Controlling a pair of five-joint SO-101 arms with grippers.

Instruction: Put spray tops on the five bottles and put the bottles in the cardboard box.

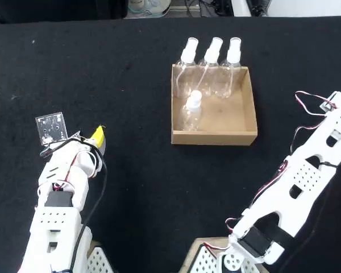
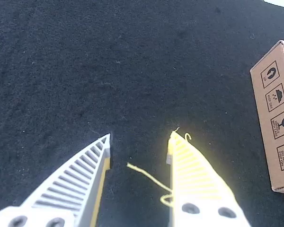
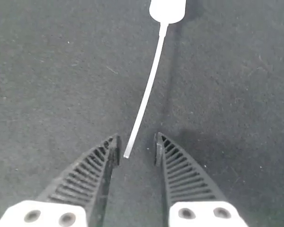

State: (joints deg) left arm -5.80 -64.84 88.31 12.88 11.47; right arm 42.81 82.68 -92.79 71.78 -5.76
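The cardboard box [image 1: 250,105] stands on the black table, right of centre. Three clear bottles with white spray tops [image 1: 213,71] stand along its far wall. One more bottle with a white top [image 1: 192,111] stands in front of them at the box's left side. My left gripper [image 1: 94,138] hovers open and empty over bare cloth left of the box [image 2: 277,118]; the gripper [image 2: 139,141] has a loose yellow thread on one finger. A spray top [image 3: 167,9] lies on the table, and the end of its long tube [image 3: 144,101] lies between the open fingers of my right gripper [image 3: 136,142].
A small circuit board is mounted on the left arm. The right arm [image 1: 307,176] stretches along the table's right side to the picture's edge. Cables and other items lie beyond the table's far edge.
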